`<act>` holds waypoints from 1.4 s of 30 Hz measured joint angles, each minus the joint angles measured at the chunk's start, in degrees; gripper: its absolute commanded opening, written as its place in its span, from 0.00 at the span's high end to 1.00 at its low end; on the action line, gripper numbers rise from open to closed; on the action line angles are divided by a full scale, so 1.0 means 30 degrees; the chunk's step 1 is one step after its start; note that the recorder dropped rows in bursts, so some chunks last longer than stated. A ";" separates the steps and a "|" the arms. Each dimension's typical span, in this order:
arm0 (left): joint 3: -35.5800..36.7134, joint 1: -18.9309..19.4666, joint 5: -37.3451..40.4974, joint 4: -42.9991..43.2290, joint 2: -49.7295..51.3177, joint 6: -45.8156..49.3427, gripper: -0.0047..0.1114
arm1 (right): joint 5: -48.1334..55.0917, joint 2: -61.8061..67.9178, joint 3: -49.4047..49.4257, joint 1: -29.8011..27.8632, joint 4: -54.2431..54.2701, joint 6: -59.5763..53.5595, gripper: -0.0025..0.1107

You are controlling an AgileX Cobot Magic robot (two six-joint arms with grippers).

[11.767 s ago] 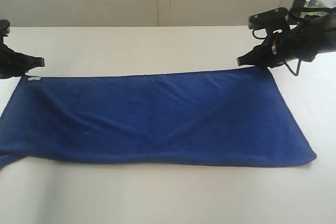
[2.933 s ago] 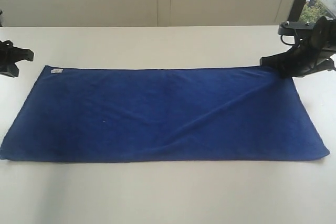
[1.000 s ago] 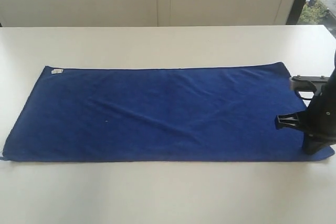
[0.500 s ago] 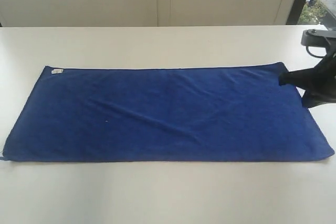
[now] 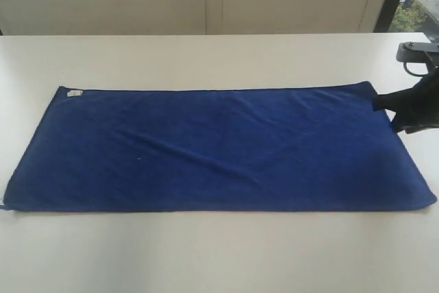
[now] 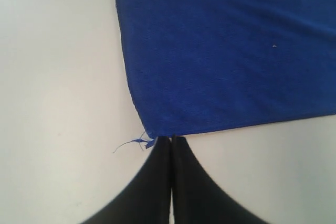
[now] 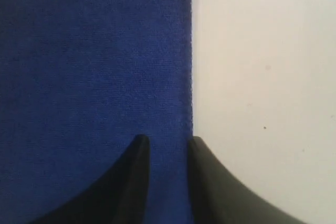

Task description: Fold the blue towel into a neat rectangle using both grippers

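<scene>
The blue towel (image 5: 219, 145) lies flat and spread out on the white table (image 5: 206, 53), its white tag (image 5: 74, 92) at the far left corner. My right gripper (image 5: 385, 116) hangs at the towel's right edge near the far corner. In the right wrist view it (image 7: 168, 140) is open, one finger over the cloth (image 7: 94, 51) and the other along the hem, nothing pinched. My left gripper (image 6: 170, 138) is out of the exterior view. Its jaws are shut, tips high above the table, its view showing a corner with a loose thread (image 6: 128, 144).
The table runs wide around the towel, with a pale wall behind it. A window strip (image 5: 415, 5) shows at the far right. The right arm's bracket (image 5: 415, 49) sits at the right border.
The right gripper moved from the towel's near right corner up along the right edge to the far corner, and its jaws opened. Before that, the towel was shifted and spread flat; it has stayed put since.
</scene>
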 measured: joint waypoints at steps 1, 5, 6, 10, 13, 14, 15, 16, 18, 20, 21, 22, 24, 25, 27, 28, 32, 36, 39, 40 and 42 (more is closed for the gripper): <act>0.0000 0.0000 0.0000 0.0000 0.0000 0.0000 0.96 | -0.0100 0.0114 0.0000 0.0000 0.0035 -0.0110 0.66; 0.0000 0.0000 0.0000 0.0000 0.0000 0.0000 0.96 | -0.0465 0.0591 0.0000 0.0042 0.0079 -0.1103 0.63; 0.0000 0.0000 0.0000 0.0000 0.0000 0.0000 0.96 | -0.0627 0.0632 0.0000 0.0121 0.0079 -0.1294 0.63; 0.0000 0.0000 0.0000 0.0000 0.0000 0.0000 0.96 | -0.1473 0.0736 0.0000 0.0477 0.0111 -0.2075 0.60; 0.0000 0.0000 0.0000 0.0000 0.0000 0.0000 0.96 | -0.1772 0.0865 0.0000 0.0608 0.0111 -0.2243 0.59; 0.0000 0.0000 0.0000 0.0000 0.0000 0.0000 0.96 | -0.1821 0.0874 0.0000 0.0608 0.0111 -0.2237 0.59; 0.0000 0.0000 0.0000 0.0000 0.0000 0.0000 0.96 | -0.1866 0.0956 0.0000 0.0608 0.0111 -0.2237 0.59; 0.0000 0.0000 0.0000 0.0000 0.0000 0.0000 0.96 | -0.1938 0.1039 0.0000 0.0608 0.0111 -0.2237 0.59; 0.0000 0.0000 0.0000 0.0000 0.0000 0.0000 0.96 | -0.2013 0.1253 0.0000 0.0608 0.0029 -0.2237 0.59; 0.0000 0.0000 0.0000 0.0000 0.0000 0.0000 0.96 | -0.2007 0.1493 0.0000 0.0608 -0.0039 -0.2237 0.59; 0.0000 0.0000 0.0000 0.0000 0.0000 0.0000 0.96 | -0.2007 0.1612 0.0000 0.0608 -0.0092 -0.2237 0.59; 0.0000 0.0000 0.0000 0.0000 0.0000 0.0000 0.96 | -0.2007 0.1672 0.0000 0.0608 -0.0092 -0.2237 0.59; 0.0000 0.0000 0.0000 0.0000 0.0000 0.0000 0.96 | -0.2051 0.1800 -0.0024 0.0608 -0.0092 -0.2286 0.60; 0.0000 0.0000 0.0000 0.0000 0.0000 0.0000 0.96 | -0.2051 0.1796 -0.0024 0.0608 -0.0092 -0.2286 0.60; 0.0000 0.0000 0.0000 0.0000 0.0000 0.0000 0.96 | -0.2051 0.1832 -0.0059 0.0608 -0.0092 -0.2286 0.61; 0.0000 0.0000 0.0000 0.0000 0.0000 0.0000 0.96 | -0.2092 0.1857 -0.0041 0.0608 -0.0092 -0.2286 0.62; 0.0000 0.0000 0.0000 0.0000 0.0000 0.0000 0.96 | -0.2177 0.1906 -0.0071 0.0608 -0.0092 -0.2286 0.77; 0.0000 0.0000 0.0000 0.0000 0.0000 0.0000 0.96 | -0.2204 0.1949 -0.0116 0.0643 0.0018 -0.2286 0.90; 0.0000 0.0000 0.0000 0.0000 0.0000 0.0000 0.96 | -0.2204 0.1949 -0.0116 0.0643 0.0112 -0.2286 0.96; 0.0000 0.0000 0.0000 0.0000 0.0000 0.0000 0.96 | -0.2204 0.1949 -0.0116 0.0643 0.0106 -0.2286 0.96; 0.0000 0.0000 0.0000 0.0000 0.0000 0.0000 0.96 | -0.2204 0.1949 -0.0116 0.0643 0.0106 -0.2286 0.96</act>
